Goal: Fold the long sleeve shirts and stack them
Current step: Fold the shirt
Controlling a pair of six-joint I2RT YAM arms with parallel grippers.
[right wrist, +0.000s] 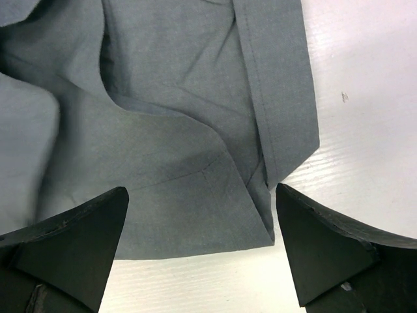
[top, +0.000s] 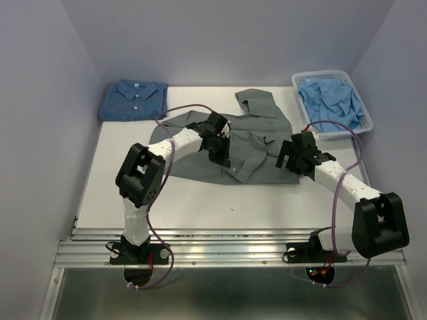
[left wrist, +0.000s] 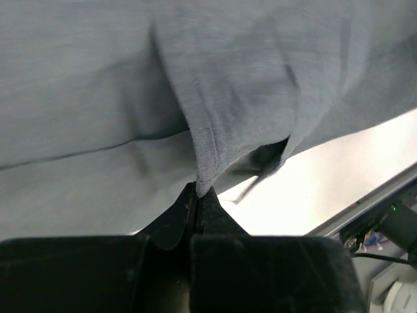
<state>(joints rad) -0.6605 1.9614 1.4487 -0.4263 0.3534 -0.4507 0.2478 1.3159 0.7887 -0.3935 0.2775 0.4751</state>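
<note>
The white rectangular worktop fills the centre of the top view. A plain slate-grey collared cloth shirt lies spread and rumpled across the middle of it, with one sleeve reaching toward the upper centre of the frame. A pale translucent plastic bin sits at the upper right and holds crumpled light-blue cloth. A dark blue checked button-up shirt lies folded at the upper left, close beside the slate-grey shirt.

The left gripper is over the centre of the slate-grey shirt. Its jaws are fully closed, pinching a raised fold of the grey cloth.

The right gripper is at the lower right edge of the slate-grey shirt. Its jaws are spread wide above a hemmed corner and grasp nothing.
</note>
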